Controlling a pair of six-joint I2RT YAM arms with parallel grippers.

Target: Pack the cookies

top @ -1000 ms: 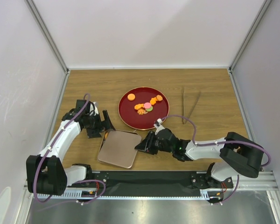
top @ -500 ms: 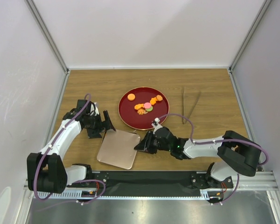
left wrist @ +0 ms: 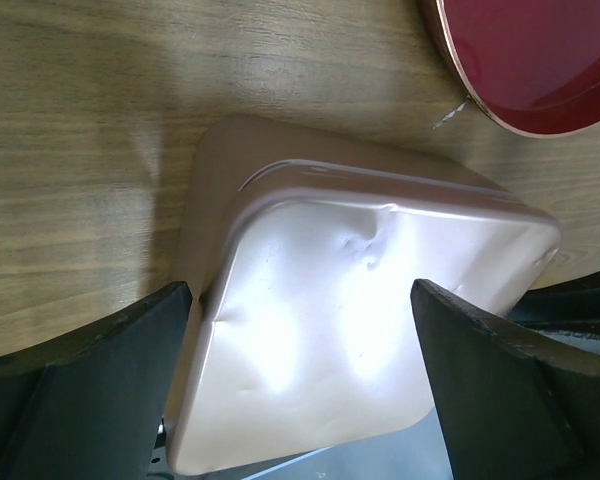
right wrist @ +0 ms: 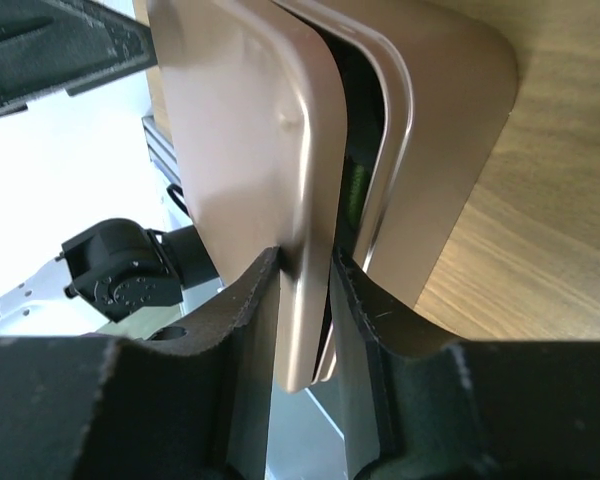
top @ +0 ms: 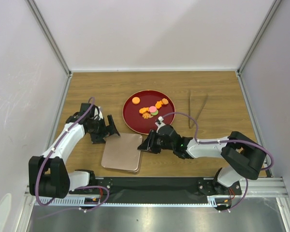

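Note:
Several cookies (top: 152,110), mostly orange with a pink and a green one, lie on the red plate (top: 135,120). The rounded-square pinkish-brown lid (top: 121,153) lies near the front edge over a matching tin (right wrist: 450,130). My right gripper (top: 144,145) is shut on the lid's right edge. In the right wrist view my fingers (right wrist: 250,320) pinch that edge of the lid (right wrist: 235,130), held slightly off the tin. My left gripper (top: 110,131) is open at the lid's far left corner. In the left wrist view its jaws straddle the lid (left wrist: 350,320) without touching it.
A pair of brown tongs (top: 196,110) lies right of the plate. The plate's rim (left wrist: 500,110) shows at the top right of the left wrist view. White walls enclose the table on three sides, and a metal rail runs along the front.
The right gripper has moved left and farther back with the lid, lowering it flatter over the tin. An orange bit seen earlier at the lid's far left corner is now covered. The left arm barely moved.

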